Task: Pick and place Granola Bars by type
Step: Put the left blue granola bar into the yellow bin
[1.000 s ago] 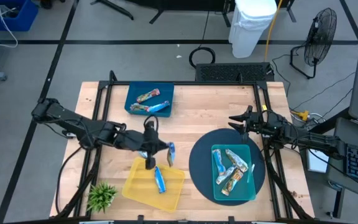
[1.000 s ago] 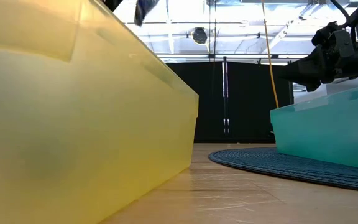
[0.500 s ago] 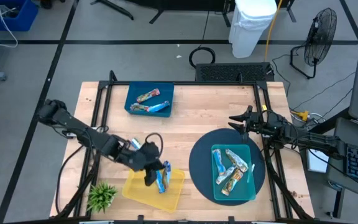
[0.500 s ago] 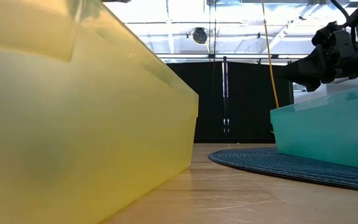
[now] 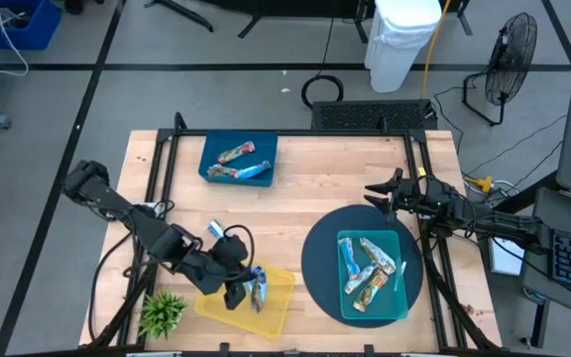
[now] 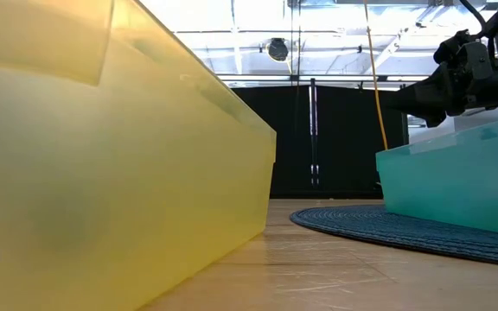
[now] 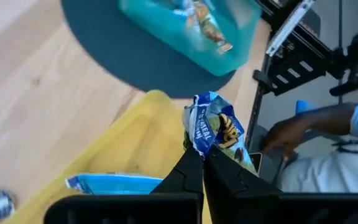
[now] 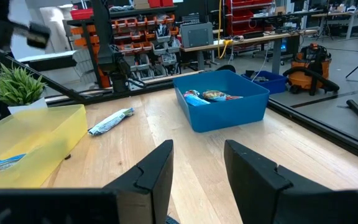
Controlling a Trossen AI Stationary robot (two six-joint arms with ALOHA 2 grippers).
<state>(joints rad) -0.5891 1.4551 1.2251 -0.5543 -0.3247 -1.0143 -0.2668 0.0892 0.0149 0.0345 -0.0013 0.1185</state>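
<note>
Wooden slats make up the table [image 5: 305, 198] we see from above, with a workshop floor around it. Our left gripper [image 5: 249, 291] hangs low over the translucent yellow plastic tray [image 5: 278, 305] at the near edge, its two dark fingers [image 7: 194, 174] pressed together on a crinkly blue-silver granola bar [image 7: 214, 127]. That bar sticks out past the fingertips, above the tray's inside. A second blue-silver bar [image 7: 114, 184] lies flat on the yellow tray's floor just beside the fingers. A second ago this gripper held its bar higher and farther back, short of the tray; since then it has swung over the tray and dropped lower. More bars [image 5: 370, 266] fill the teal plastic tray [image 5: 400, 302], which sits on a round dark blue woven mat [image 5: 315, 260]. Three bars [image 5: 241, 164] rest in the deep blue plastic bin [image 5: 211, 149] at the far side. Our right gripper [image 5: 372, 190] waits beyond the mat with its fingers [image 8: 157, 171] apart and holding nothing, unmoved. A small green plant [image 5: 162, 312] stands beside the yellow tray.
</note>
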